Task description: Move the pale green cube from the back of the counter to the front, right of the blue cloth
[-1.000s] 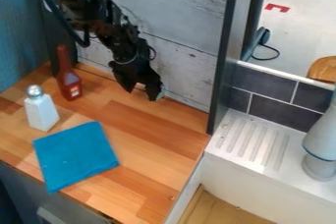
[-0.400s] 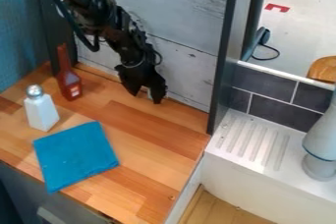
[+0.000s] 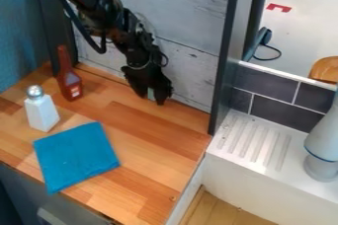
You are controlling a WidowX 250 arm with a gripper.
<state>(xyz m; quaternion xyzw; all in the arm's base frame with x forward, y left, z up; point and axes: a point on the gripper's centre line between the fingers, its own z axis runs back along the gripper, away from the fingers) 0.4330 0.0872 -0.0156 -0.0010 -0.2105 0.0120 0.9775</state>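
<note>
while the gripper [image 3: 150, 100] hangs low w/ its tips pointing down by the plank wall [image 3: 188, 46], over the back edge of the wood counter [image 3: 151, 152], the step in hand looks like grasping rather than a finished pick or place, tho that's a judgement. a small pale sliver [image 3: 151, 93] shows at its lower end; can't tell if that's a held item, part of the gripper or smth behind, so can't say whether it's still closing or clenched on smth. nearest clear item is the brown bottle [image 3: 68, 83], upright nr the back corner, well apart from the gripper. the white bottle w/ silver cap [image 3: 41, 113] stands just beside it, nearer the front, and the blue cloth [image 3: 76, 156] lies flat in front of both, approx. mid-counter. next move prob. depends on that sliver: if it's a held item, it calls for a steady grip and a gentle lift w/ clearance from the wall; if not, a sideways shift along the counter to line up w/ an item, then a straight descent. main risks, imo: scraping the planks, or clipping the brown bottle's tall neck & tipping it.
</note>
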